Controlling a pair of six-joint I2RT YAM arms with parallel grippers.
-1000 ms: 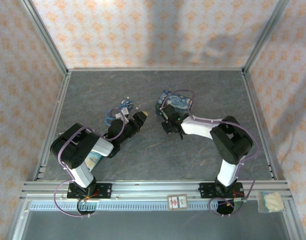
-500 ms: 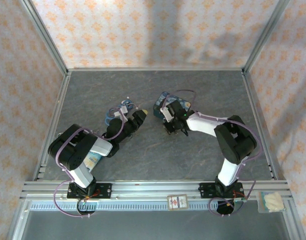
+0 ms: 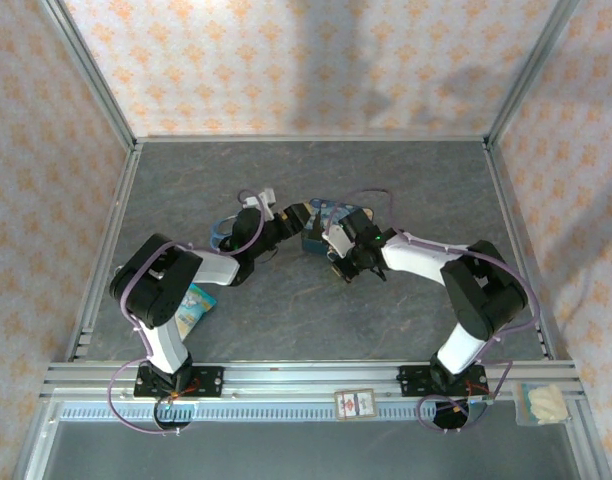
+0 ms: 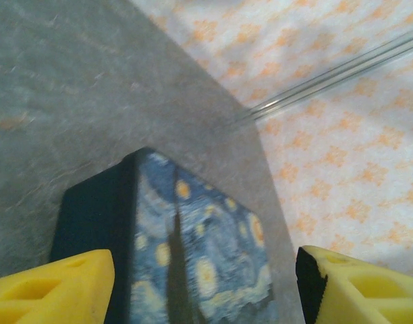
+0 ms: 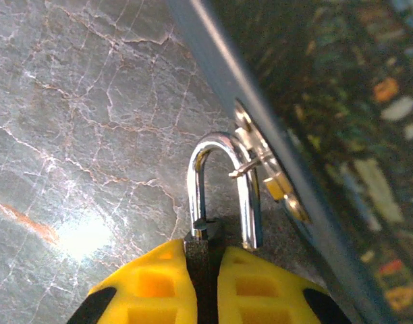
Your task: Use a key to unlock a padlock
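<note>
In the right wrist view my right gripper [image 5: 205, 270] is shut on the black body of the padlock [image 5: 195, 182]. Its silver shackle stands up and passes through the small hasp on the side of the starry-night tin [image 5: 341, 101]. Seen from above, the right gripper [image 3: 336, 262] sits at the tin's [image 3: 321, 228] near side. My left gripper [image 3: 294, 214] is at the tin's left end. In the left wrist view it is open [image 4: 206, 290], its yellow fingers [image 4: 51, 287] straddling the tin [image 4: 200, 250]. The key is out of view.
A blue cable [image 3: 222, 234] lies on the grey table behind the left arm. A small blue packet [image 3: 194, 310] rests by the left arm's base. A card [image 3: 353, 402] and a clear bag [image 3: 539, 403] sit on the front rail. Patterned walls enclose the table.
The left gripper has moved a little toward the back wall, up to the tin. The tin has shifted left and nearer with the right gripper, which stays shut on the padlock.
</note>
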